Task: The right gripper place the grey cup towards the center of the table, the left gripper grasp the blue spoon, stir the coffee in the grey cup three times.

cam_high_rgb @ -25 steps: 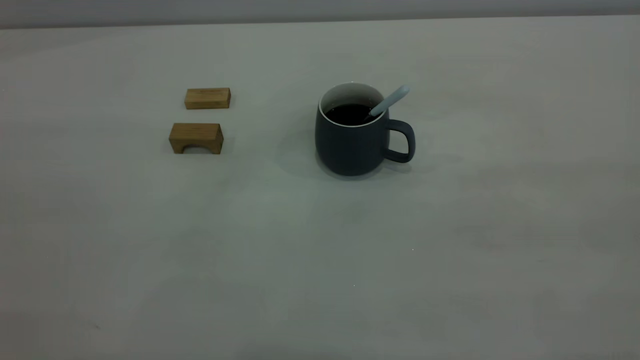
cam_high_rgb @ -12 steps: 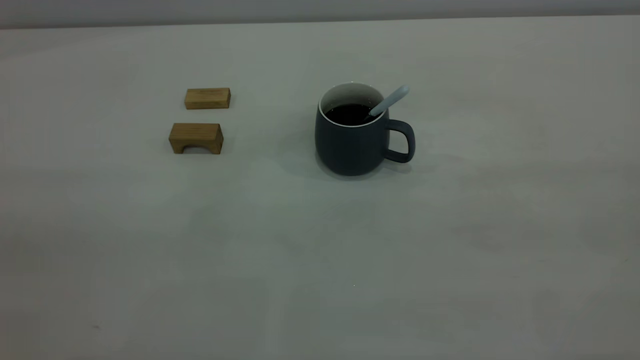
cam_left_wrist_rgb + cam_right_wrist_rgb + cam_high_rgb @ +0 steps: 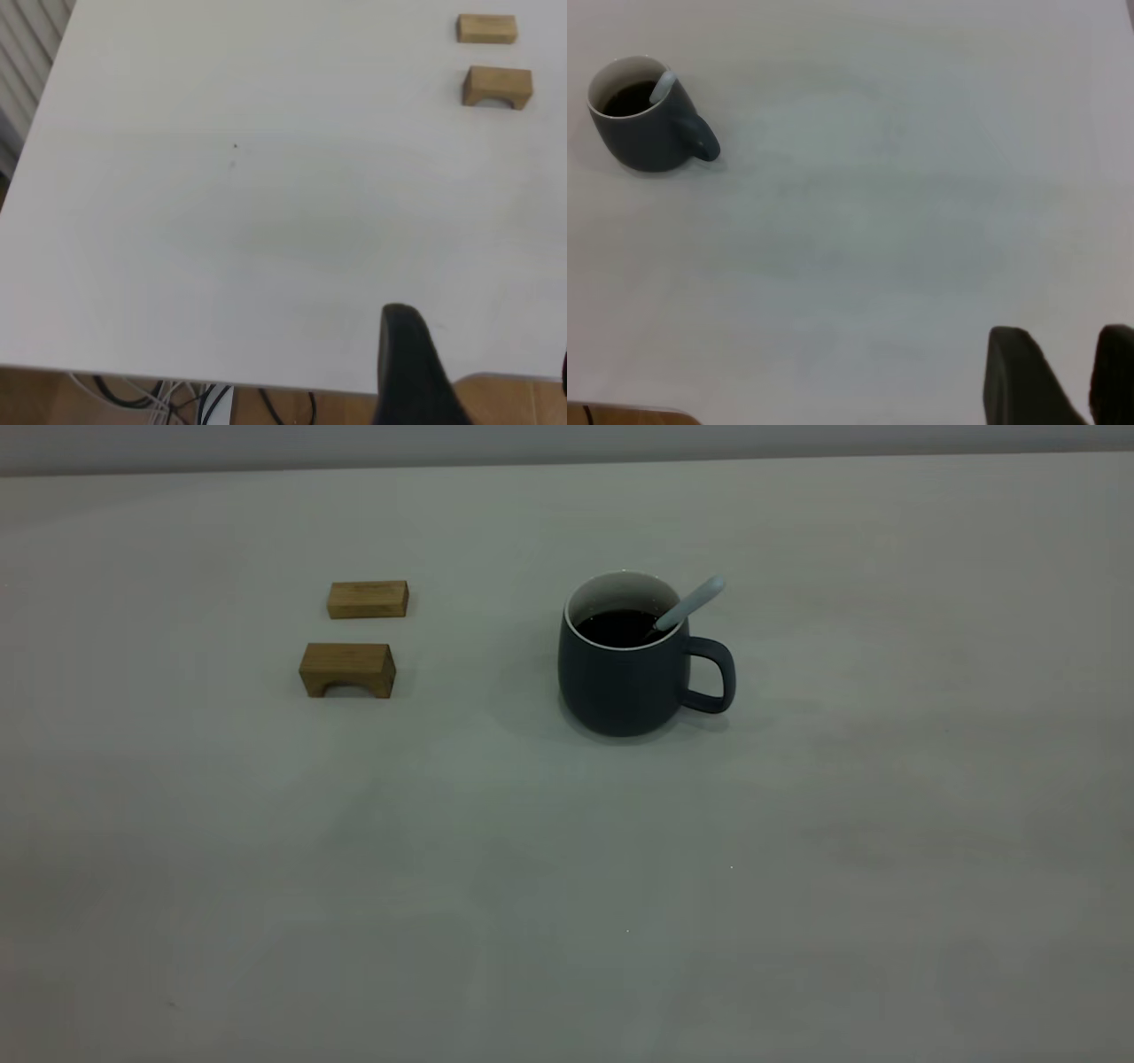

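Note:
The grey cup (image 3: 620,682) stands upright near the middle of the table (image 3: 567,886), its handle pointing right. Black coffee (image 3: 620,627) fills it. The blue spoon (image 3: 695,600) leans in the cup, bowl in the coffee, pale handle resting on the rim above the cup's handle. Neither arm shows in the exterior view. My left gripper (image 3: 483,354) hangs open over the table's near edge, far from the cup. My right gripper (image 3: 1063,341) is open by a narrow gap with nothing in it, well away from the cup (image 3: 642,142) and spoon (image 3: 662,87).
Two brown wooden blocks lie left of the cup: a flat one (image 3: 367,599) and an arched one (image 3: 347,669). The left wrist view shows both blocks (image 3: 486,27) (image 3: 497,86), with cables (image 3: 177,398) below the table edge.

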You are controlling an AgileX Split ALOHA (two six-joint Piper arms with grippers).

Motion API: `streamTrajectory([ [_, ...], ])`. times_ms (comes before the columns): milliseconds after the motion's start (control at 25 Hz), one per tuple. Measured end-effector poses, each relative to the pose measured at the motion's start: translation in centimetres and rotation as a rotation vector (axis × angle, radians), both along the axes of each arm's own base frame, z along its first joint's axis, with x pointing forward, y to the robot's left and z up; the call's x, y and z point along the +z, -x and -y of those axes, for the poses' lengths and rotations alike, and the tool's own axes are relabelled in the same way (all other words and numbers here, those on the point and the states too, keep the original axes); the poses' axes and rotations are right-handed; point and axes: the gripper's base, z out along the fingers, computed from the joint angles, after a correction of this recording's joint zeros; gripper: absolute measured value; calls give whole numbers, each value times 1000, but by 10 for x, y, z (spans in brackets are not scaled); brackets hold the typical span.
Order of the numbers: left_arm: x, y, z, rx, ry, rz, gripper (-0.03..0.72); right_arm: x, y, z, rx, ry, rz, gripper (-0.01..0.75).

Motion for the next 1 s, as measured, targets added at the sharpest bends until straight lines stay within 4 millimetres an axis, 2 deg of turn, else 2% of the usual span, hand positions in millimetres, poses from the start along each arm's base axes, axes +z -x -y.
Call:
streamTrajectory([
  [1000, 0, 0, -1, -30, 1, 0, 478, 0, 0, 0, 0, 0, 0, 238],
])
